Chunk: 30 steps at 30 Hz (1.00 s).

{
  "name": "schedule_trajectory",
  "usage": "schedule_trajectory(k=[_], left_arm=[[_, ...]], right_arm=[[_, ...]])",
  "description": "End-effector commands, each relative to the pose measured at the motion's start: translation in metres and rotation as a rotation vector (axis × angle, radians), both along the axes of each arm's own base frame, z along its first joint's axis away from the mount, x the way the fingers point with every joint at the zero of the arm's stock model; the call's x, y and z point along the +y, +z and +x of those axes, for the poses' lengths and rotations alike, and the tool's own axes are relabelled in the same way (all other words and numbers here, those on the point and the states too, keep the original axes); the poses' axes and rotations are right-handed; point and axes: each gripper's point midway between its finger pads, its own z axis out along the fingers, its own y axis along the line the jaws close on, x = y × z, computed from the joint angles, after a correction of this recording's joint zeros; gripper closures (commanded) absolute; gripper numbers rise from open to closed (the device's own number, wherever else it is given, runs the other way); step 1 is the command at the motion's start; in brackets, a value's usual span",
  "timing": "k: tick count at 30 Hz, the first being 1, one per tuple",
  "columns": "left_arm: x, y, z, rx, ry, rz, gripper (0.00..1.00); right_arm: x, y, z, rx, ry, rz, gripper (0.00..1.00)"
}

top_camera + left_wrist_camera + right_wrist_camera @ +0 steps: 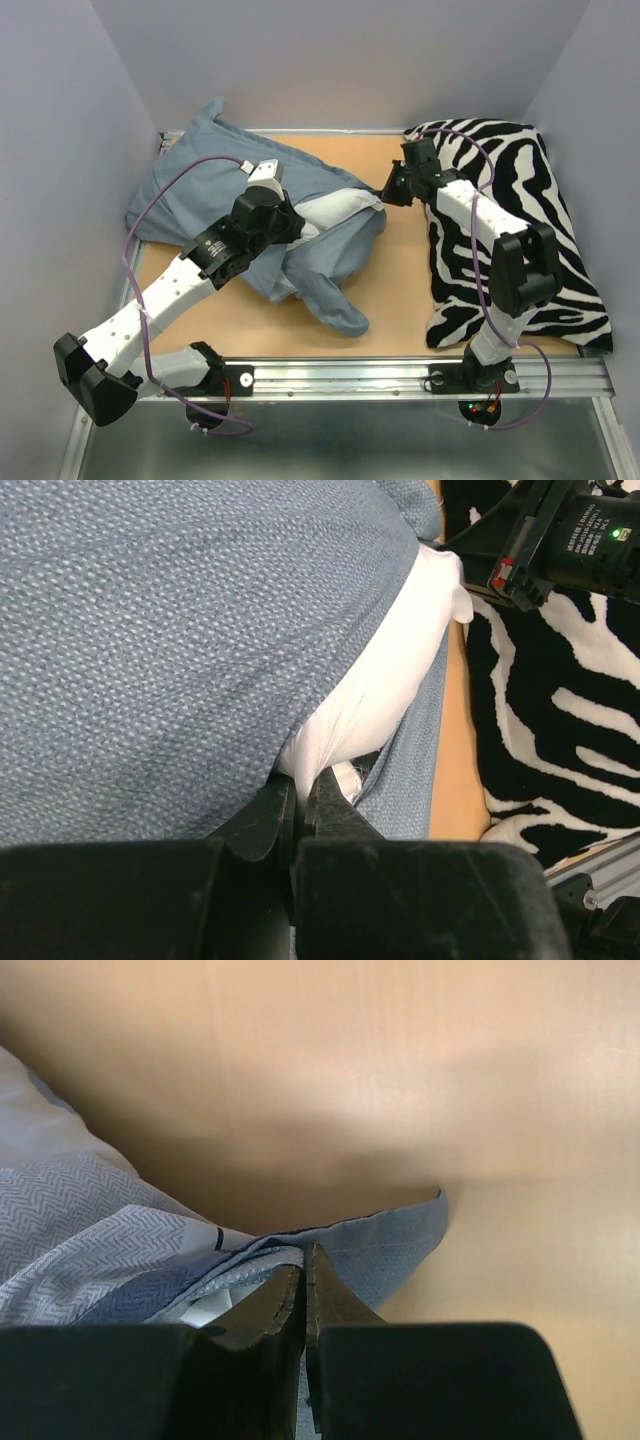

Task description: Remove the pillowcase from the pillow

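The blue-grey pillowcase [200, 170] lies crumpled on the left half of the table, and a strip of the white pillow [345, 208] pokes out of its open end. My left gripper [300, 228] reaches in from the near left and is shut on a pinch of the pillow [390, 670], right where it leaves the pillowcase [180, 630]; its tips [303, 780] press together on white cloth. My right gripper [385, 192] sits just right of the opening, shut on the pillowcase hem [390, 1240], its fingertips [305, 1255] closed over the folded edge.
A black-and-white zebra-print cushion [510, 230] fills the right side under the right arm [580, 530]. Bare wooden tabletop [400, 290] shows between the cushion and the pillowcase. Grey walls close in on the left, back and right, and a metal rail [400, 375] runs along the near edge.
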Motion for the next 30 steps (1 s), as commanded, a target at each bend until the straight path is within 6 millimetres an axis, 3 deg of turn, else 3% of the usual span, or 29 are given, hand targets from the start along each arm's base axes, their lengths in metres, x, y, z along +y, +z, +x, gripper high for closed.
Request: schedule_trajectory(k=[1, 6, 10, 12, 14, 15, 16, 17, 22, 26, 27, 30], left_arm=[[0.035, 0.095, -0.008, -0.218, 0.103, -0.141, 1.0], [0.035, 0.108, -0.008, -0.249, 0.107, -0.185, 1.0], [0.024, 0.14, -0.002, -0.313, 0.096, -0.272, 1.0], [0.019, 0.147, 0.003, -0.33, 0.095, -0.299, 1.0], [0.011, 0.153, 0.011, -0.343, 0.096, -0.322, 1.0], [0.004, 0.144, 0.02, -0.325, 0.096, -0.306, 1.0], [-0.001, 0.144, 0.024, -0.328, 0.096, -0.316, 1.0], [-0.008, 0.135, 0.031, -0.308, 0.099, -0.31, 1.0], [-0.016, 0.126, 0.048, -0.3, 0.137, -0.314, 1.0], [-0.022, 0.119, 0.058, -0.289, 0.153, -0.311, 1.0], [-0.022, 0.118, 0.059, -0.288, 0.157, -0.312, 1.0], [-0.03, 0.115, 0.066, -0.28, 0.154, -0.312, 1.0]], right_arm=[[-0.103, -0.039, 0.031, -0.024, -0.274, -0.207, 0.93], [-0.08, -0.065, 0.017, 0.02, -0.199, -0.1, 0.94], [-0.062, -0.091, -0.007, 0.046, -0.138, -0.041, 0.93], [-0.041, -0.09, -0.018, 0.042, -0.068, 0.013, 0.92], [-0.017, -0.075, -0.032, -0.002, -0.009, 0.043, 0.86], [-0.008, -0.065, -0.036, -0.026, 0.018, 0.052, 0.83], [0.005, -0.046, -0.042, -0.066, 0.048, 0.068, 0.8], [0.009, -0.037, -0.048, -0.075, 0.066, 0.094, 0.68], [-0.002, 0.014, -0.063, -0.175, 0.031, 0.118, 0.29], [-0.006, 0.053, -0.076, -0.246, 0.047, 0.142, 0.22], [-0.004, 0.071, -0.082, -0.282, 0.059, 0.171, 0.21], [0.014, 0.097, -0.1, -0.314, 0.145, 0.243, 0.18]])
